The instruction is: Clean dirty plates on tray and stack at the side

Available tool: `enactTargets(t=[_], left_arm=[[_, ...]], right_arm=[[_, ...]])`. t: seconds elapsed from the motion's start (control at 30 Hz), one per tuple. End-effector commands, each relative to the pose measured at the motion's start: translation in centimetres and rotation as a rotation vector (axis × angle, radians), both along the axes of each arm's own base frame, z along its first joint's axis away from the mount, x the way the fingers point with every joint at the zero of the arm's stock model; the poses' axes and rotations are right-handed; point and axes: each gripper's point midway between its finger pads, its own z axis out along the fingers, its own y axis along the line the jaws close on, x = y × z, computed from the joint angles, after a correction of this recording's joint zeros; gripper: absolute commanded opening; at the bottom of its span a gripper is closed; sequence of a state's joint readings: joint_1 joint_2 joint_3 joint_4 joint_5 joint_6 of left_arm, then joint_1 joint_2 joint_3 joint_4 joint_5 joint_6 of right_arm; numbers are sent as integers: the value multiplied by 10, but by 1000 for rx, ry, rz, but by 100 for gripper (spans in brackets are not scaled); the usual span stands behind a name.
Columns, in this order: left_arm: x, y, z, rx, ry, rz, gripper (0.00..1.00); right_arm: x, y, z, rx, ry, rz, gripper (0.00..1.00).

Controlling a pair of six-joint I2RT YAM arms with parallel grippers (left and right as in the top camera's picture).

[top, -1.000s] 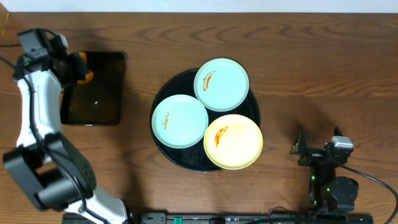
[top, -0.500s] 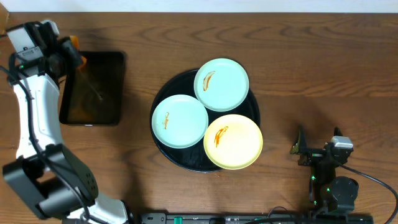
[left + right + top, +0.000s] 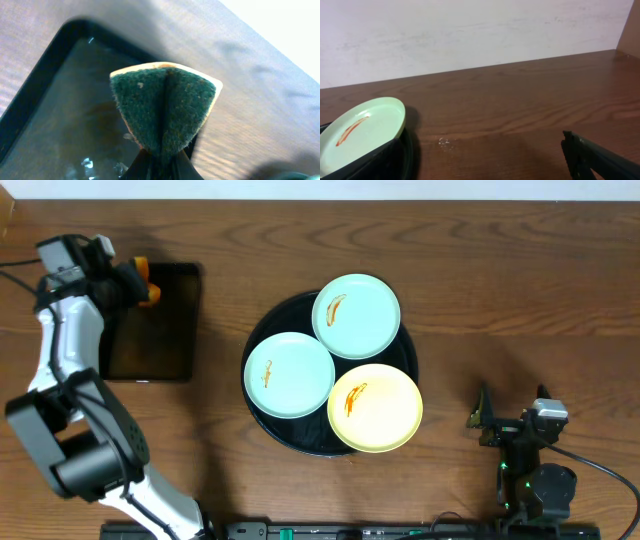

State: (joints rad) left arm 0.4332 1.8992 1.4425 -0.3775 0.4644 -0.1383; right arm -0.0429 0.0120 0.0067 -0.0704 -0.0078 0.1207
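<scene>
Three plates lie on the round black tray (image 3: pixel 262 423): a mint one (image 3: pixel 356 315) at the back, a mint one (image 3: pixel 289 374) at the left and a yellow one (image 3: pixel 375 407) at the front right. Each carries an orange-brown smear. My left gripper (image 3: pixel 136 288) hangs over the back left corner of a rectangular tray, shut on a folded sponge (image 3: pixel 165 110) with its green scouring face outward. My right gripper (image 3: pixel 510 415) is held open and empty above the table, right of the plates. From the right wrist, the back mint plate (image 3: pixel 362 132) shows at the left.
The rectangular black tray (image 3: pixel 160 340) at the left holds shallow water (image 3: pixel 60 115). Bare wooden table lies between the two trays and to the right of the round tray. A pale wall (image 3: pixel 470 30) closes off the far side.
My left gripper, still gripping the sponge, swung up and left off the rectangular tray, then came back right over its back left corner. The plates and right arm have not moved.
</scene>
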Motion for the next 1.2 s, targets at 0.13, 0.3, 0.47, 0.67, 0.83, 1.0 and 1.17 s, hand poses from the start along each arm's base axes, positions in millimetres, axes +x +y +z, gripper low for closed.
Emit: enactTargets(t=[0.13, 0.3, 0.47, 0.67, 0.83, 1.0, 1.17], left_arm=[[-17, 4, 111, -28, -253, -39, 7], [-22, 8, 84, -59, -193, -22, 7], [-25, 7, 19, -145, -62, -2, 8], [-24, -8, -5, -287, -15, -17, 7], [-12, -27, 70, -398, -316, -245, 7], [-19, -15, 122, -423, -450, -262, 7], [-22, -3, 108, -376, -419, -218, 8]], right_arm=[[0, -1, 0, -13, 1, -2, 99], [0, -1, 0, -13, 1, -2, 99], [0, -1, 0, -13, 1, -2, 99], [0, -1, 0, -13, 1, -2, 99], [0, -1, 0, -13, 1, -2, 99], [0, -1, 0, -13, 1, -2, 99], [0, -1, 0, -13, 1, -2, 99]])
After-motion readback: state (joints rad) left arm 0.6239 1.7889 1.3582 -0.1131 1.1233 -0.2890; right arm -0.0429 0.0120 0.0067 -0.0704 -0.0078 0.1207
